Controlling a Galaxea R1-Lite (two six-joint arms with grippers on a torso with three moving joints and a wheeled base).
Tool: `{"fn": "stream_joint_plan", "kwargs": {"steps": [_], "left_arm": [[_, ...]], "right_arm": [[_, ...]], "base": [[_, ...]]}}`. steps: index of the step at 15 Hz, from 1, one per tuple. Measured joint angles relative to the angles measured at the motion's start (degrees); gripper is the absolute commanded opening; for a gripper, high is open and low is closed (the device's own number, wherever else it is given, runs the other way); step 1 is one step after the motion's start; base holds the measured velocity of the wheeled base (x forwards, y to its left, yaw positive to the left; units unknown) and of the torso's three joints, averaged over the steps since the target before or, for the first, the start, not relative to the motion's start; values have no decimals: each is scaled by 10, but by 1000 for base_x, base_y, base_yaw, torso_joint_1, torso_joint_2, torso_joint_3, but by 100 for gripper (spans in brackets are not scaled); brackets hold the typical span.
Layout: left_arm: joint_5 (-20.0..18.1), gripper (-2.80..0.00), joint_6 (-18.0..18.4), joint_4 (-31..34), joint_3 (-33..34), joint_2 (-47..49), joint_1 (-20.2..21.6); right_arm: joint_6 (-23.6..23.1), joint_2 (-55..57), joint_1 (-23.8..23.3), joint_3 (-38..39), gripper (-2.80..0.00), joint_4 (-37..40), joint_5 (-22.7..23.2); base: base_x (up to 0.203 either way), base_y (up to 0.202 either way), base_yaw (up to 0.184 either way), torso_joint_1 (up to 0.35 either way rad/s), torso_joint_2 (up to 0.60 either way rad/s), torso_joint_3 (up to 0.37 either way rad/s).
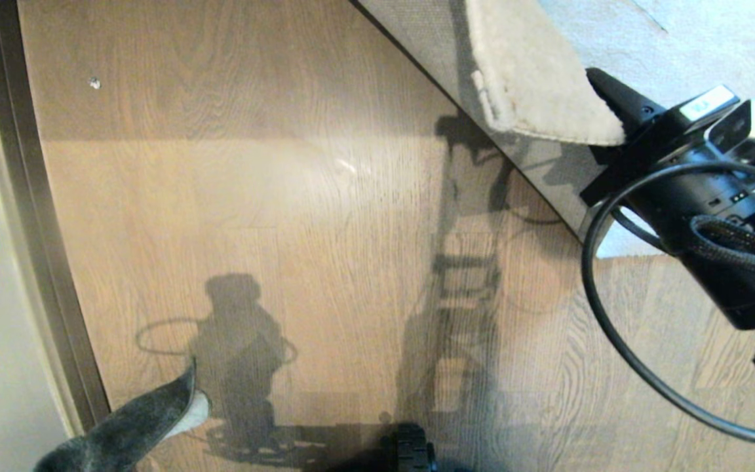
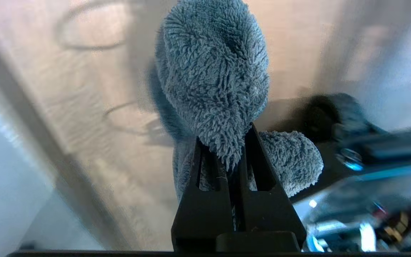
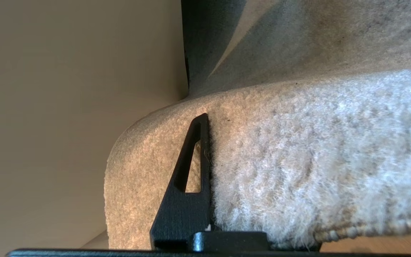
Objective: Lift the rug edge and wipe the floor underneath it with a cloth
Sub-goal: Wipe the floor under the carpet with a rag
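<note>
Floor: the brown wood-grain plank floor (image 1: 299,216) is lying bare across most of the head view, with only arm shadows falling on it; it is giving wide open room between the dark baseboard strip (image 1: 30,216) on the left and the rug at the upper right.

Rug: the large grey-beige short-pile rug (image 1: 712,39) is filling the upper right corner; its straight border is running diagonally down toward the right arm.

Rug edge: the corner of the rug edge (image 1: 535,85) is standing folded up off the floor, showing light fluffy pile on one face and beige woven backing (image 1: 430,46) beside it.

Right gripper: the black right gripper (image 1: 603,88) is pinching the lifted rug edge (image 3: 298,160) at the upper right. In the right wrist view one finger (image 3: 187,178) is pressing flat against the pile, and the other is hidden behind the rug.

Cloth: the small fuzzy dark grey cloth (image 2: 212,75) is hanging from the left gripper above the floor, near the baseboard; its tip with a white underside (image 1: 135,426) is showing at the bottom left of the head view, well apart from the rug.

Left gripper: the black left gripper (image 2: 227,142) is squeezing the cloth, its two fingers (image 2: 259,167) pressed nearly together around a bunch of it.
</note>
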Motion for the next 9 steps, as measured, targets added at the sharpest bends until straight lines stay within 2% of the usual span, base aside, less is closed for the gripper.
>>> {"fn": "stream_joint_plan", "kwargs": {"steps": [4,9], "left_arm": [[0,-280,0,-2,1,-10,81],[1,-280,-1,-1,1,-102,113]], "right_arm": [[0,-2,0,-1,-280,0,0],[0,-2,0,0,-280,-1,-1]], "base": [[0,0,0,0,0,0],[0,0,0,0,0,0]]}}
